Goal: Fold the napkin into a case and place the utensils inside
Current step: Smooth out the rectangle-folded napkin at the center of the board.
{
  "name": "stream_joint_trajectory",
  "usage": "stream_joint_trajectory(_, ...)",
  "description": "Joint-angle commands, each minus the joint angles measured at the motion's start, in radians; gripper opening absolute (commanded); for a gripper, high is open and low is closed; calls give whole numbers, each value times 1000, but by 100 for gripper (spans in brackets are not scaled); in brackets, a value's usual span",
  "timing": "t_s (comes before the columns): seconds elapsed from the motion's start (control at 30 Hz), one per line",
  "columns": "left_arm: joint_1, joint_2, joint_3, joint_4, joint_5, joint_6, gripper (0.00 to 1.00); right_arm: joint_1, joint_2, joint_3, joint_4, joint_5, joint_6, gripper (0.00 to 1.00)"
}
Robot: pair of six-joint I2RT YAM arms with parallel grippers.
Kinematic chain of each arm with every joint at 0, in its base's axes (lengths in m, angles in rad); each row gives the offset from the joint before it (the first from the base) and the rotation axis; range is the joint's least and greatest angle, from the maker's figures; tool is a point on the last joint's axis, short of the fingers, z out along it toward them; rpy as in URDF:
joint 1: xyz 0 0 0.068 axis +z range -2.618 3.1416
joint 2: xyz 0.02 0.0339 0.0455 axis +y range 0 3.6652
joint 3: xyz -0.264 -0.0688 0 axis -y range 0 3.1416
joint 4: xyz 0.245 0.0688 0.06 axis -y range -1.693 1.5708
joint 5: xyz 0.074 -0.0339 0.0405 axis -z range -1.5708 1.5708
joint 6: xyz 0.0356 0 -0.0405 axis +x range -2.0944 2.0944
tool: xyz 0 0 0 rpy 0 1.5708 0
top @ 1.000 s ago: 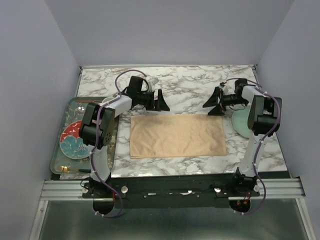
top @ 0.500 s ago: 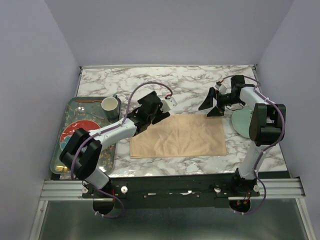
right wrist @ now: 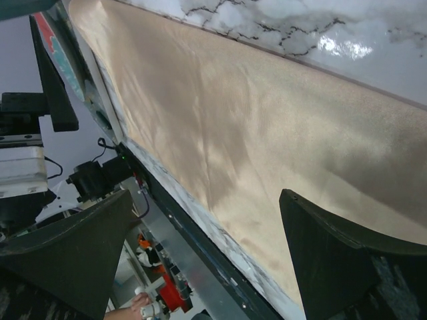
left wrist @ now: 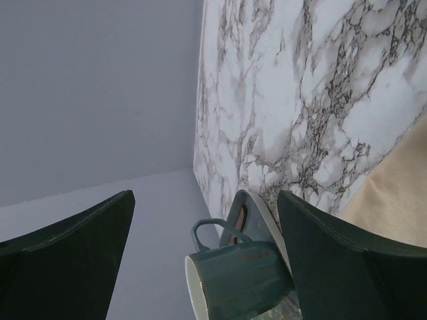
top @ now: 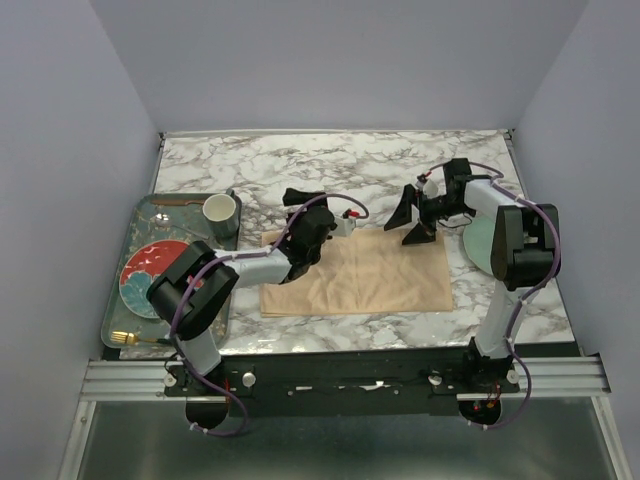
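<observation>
Left gripper and right gripper, both wide and empty, should pinch the napkin corners nearest them evenly.

The top camera looks down on the whole bench. Both wrist cameras sit low by the napkin, which all three share; the left faces the mug.

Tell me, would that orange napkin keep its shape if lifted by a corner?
Probably not: the napkin lies thin and softly creased on the marble table, so it likely droops. Its satin sheen suggests it may slide easily.
</observation>
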Motion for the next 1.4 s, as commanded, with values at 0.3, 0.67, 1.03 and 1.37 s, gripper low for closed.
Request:
stream_joint_trajectory(0.3,12,161,131,-299,-134,-175,99,13,14,-76,-1,167,7,100)
stream_joint_trajectory(0.67,98,263,85,-177,-218,-129,99,13,40,-81,-9,242,34,100)
stream_joint_trajectory(1.03,125,299,-9,13,-260,-54,99,12,62,-76,-22,282,37,100)
stream_joint_trajectory(1.37,109,163,49,88,-232,-9,99,13,28,-55,-32,153,-11,100)
